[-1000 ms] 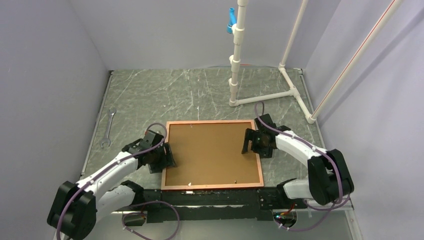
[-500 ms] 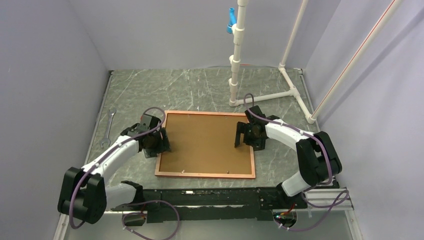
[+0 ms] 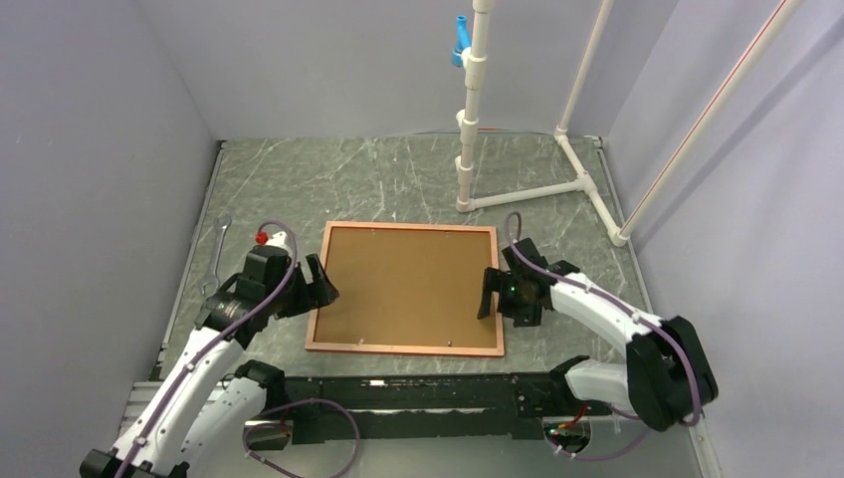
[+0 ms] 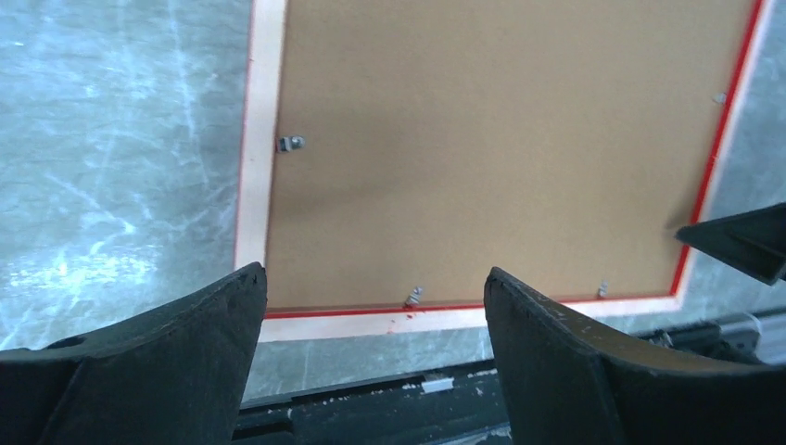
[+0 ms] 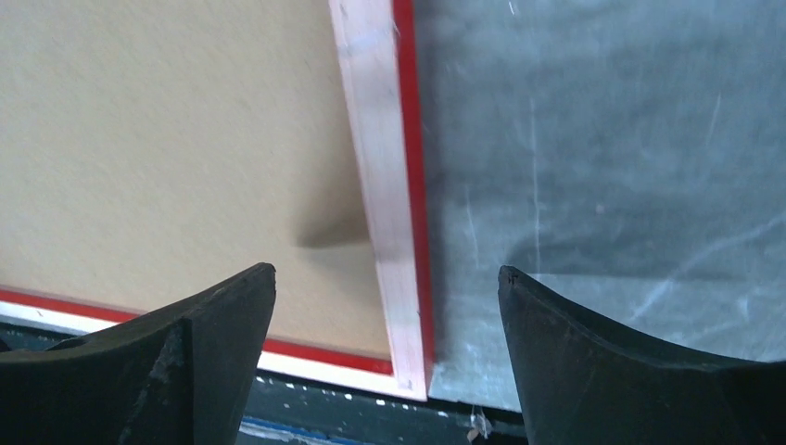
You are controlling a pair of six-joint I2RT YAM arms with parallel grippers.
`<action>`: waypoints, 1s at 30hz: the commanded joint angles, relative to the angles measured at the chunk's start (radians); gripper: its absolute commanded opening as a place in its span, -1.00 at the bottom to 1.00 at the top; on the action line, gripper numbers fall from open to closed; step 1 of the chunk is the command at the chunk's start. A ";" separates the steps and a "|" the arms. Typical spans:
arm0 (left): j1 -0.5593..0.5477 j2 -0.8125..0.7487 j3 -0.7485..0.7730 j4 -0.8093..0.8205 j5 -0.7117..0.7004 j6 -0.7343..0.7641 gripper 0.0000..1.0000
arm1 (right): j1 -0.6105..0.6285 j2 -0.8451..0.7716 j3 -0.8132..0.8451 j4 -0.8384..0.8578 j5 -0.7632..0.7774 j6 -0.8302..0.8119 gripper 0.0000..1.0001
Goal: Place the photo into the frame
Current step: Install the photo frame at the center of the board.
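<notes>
frame [image 3: 403, 289] has slid away from me and lies flat, back up, on the surface [image 3: 299, 189], left tool [image 3: 322, 283] and right tool [image 3: 487, 294] both spread at its sides; photo unseen, i judge nearly done.

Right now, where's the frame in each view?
Top external: the frame lies flat at picture centre.
Left wrist: it fills the upper middle and right.
Right wrist: upper left, its right rim running down the middle.
Shared landmark: near right corner, seen in all three.
</notes>
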 commanded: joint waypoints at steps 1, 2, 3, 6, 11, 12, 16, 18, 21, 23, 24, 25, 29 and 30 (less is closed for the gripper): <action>-0.016 -0.061 -0.033 0.032 0.137 0.056 0.81 | 0.001 -0.121 -0.065 -0.052 -0.036 0.068 0.79; -0.025 -0.064 -0.038 0.054 0.167 0.064 0.81 | 0.003 -0.139 -0.078 -0.055 -0.042 0.077 0.75; -0.038 -0.064 -0.041 0.067 0.191 0.071 0.81 | 0.007 -0.152 -0.088 -0.056 -0.047 0.087 0.70; -0.101 -0.054 -0.044 0.111 0.212 0.080 0.80 | 0.020 -0.164 -0.104 -0.061 -0.050 0.101 0.55; -0.234 -0.002 -0.033 0.187 0.215 0.105 0.77 | 0.027 -0.133 -0.131 -0.014 -0.078 0.092 0.22; -0.262 0.009 -0.027 0.197 0.199 0.108 0.77 | 0.028 -0.126 -0.130 -0.008 -0.075 0.092 0.16; -0.377 0.039 0.011 0.228 0.132 0.131 0.79 | 0.028 -0.101 -0.115 0.002 -0.051 0.080 -0.14; -0.436 0.063 0.033 0.233 0.089 0.151 0.82 | 0.028 -0.080 -0.095 -0.012 -0.031 0.067 -0.40; -0.543 0.113 0.063 0.242 0.012 0.188 0.99 | 0.028 -0.068 -0.055 -0.028 -0.023 0.048 -0.86; -0.610 0.161 0.088 0.249 -0.026 0.207 0.99 | 0.028 -0.069 -0.028 -0.044 -0.030 0.036 -1.00; -0.650 0.186 0.104 0.250 -0.054 0.214 0.99 | 0.028 -0.069 -0.014 -0.057 -0.029 0.032 -1.00; -0.683 0.215 0.119 0.250 -0.098 0.222 0.99 | 0.028 -0.073 0.000 -0.068 -0.033 0.026 -1.00; -0.818 0.330 0.188 0.223 -0.236 0.251 0.99 | 0.026 -0.096 0.061 -0.114 -0.062 0.016 -1.00; -0.852 0.359 0.206 0.210 -0.276 0.256 0.99 | 0.027 -0.100 0.081 -0.130 -0.067 0.013 -1.00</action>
